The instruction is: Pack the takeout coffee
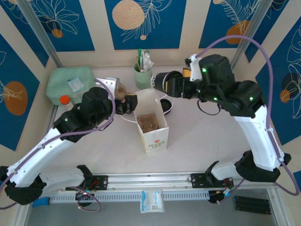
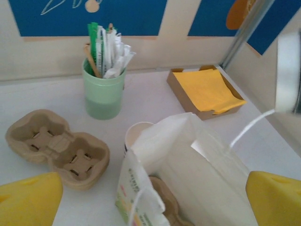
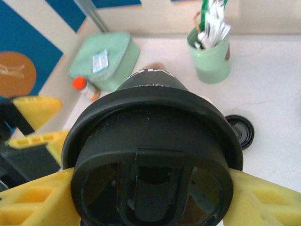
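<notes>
The right gripper (image 3: pixel 150 188) clasped the black-lidded black paper cup (image 3: pixel 151 123), not yet inside the white paper bag (image 1: pixel 158 140); the left gripper (image 2: pixel 153 197) was spread wide.

place: mock café booth | cues: blue leaf-print panels (image 1: pixel 63 23), aluminium posts (image 1: pixel 40 33), stirrer cup (image 2: pixel 103 96), napkins (image 2: pixel 207 89)

**A:** Takeout coffee (image 3: pixel 151 89), state?

**B:** Lidded. The round black lid (image 3: pixel 153 155) is seated all round, with a recessed tab across its top. The dark body narrows away to a white-lettered end.

**A:** Pose and location?

**B:** In the air and tipped over, lid facing the wrist camera. It is clamped at the lid between the yellow fingers (image 3: pixel 263 197) of the right gripper (image 3: pixel 153 188).
</notes>
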